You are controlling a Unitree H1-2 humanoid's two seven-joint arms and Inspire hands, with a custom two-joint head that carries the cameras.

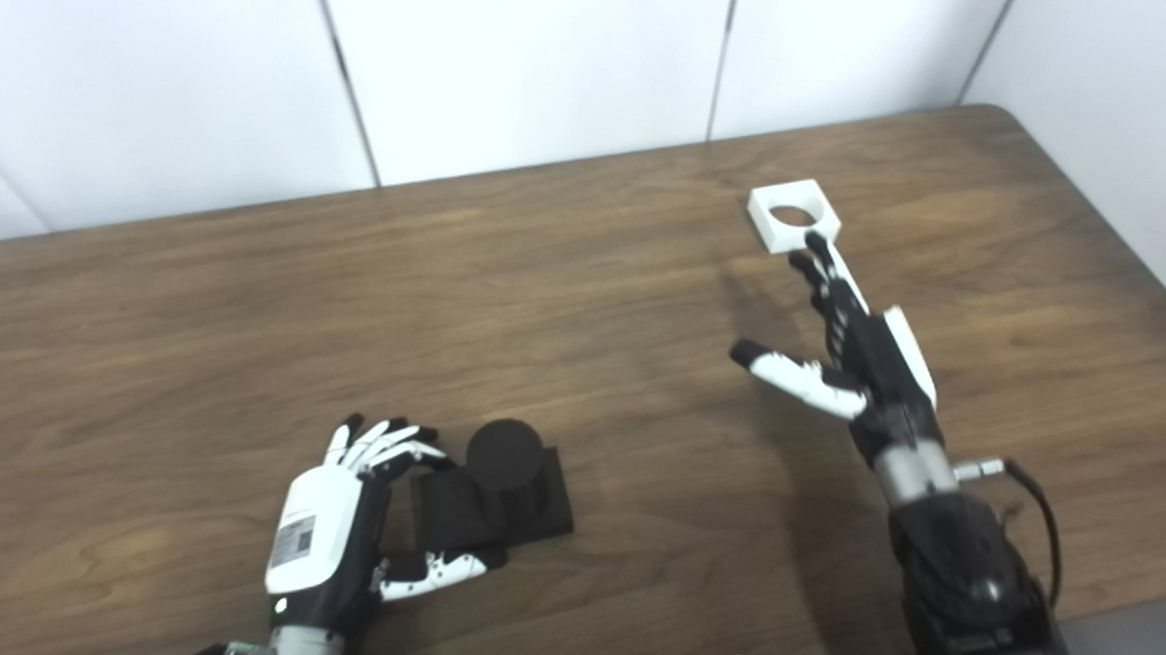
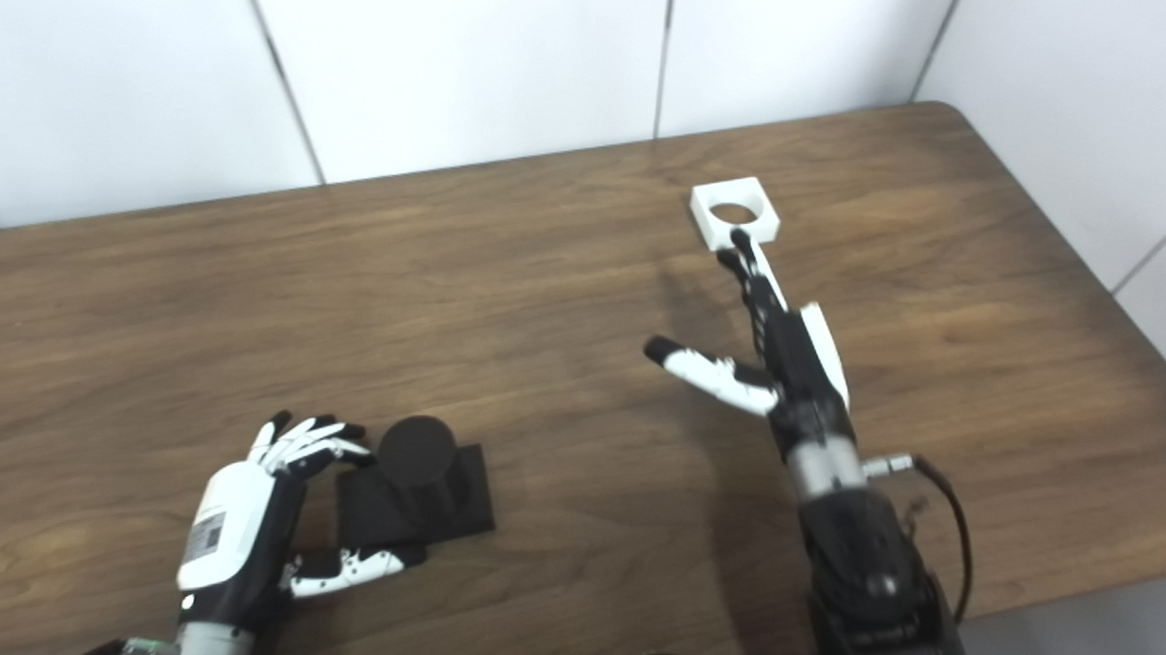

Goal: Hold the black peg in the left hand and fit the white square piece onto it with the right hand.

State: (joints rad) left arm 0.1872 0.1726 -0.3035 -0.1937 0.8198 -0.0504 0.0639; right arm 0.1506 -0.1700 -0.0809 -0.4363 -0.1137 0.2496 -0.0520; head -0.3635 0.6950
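The black peg [image 1: 504, 460], a round post on a square black base, stands near the table's front left. My left hand [image 1: 344, 513] is partly closed beside the base's left edge, fingers curled above its far corner and thumb along its near edge; I cannot tell if they touch it. The white square piece [image 1: 793, 214] with a round hole lies flat at the far right. My right hand [image 1: 840, 336] is open just in front of it, fingers stretched out with their tips at the piece's near edge, thumb spread to the left.
The brown wooden table [image 1: 584, 298] ends at a white panelled wall behind and a rounded corner at the far right. A cable loops from the right forearm [image 1: 963, 564] near the front edge.
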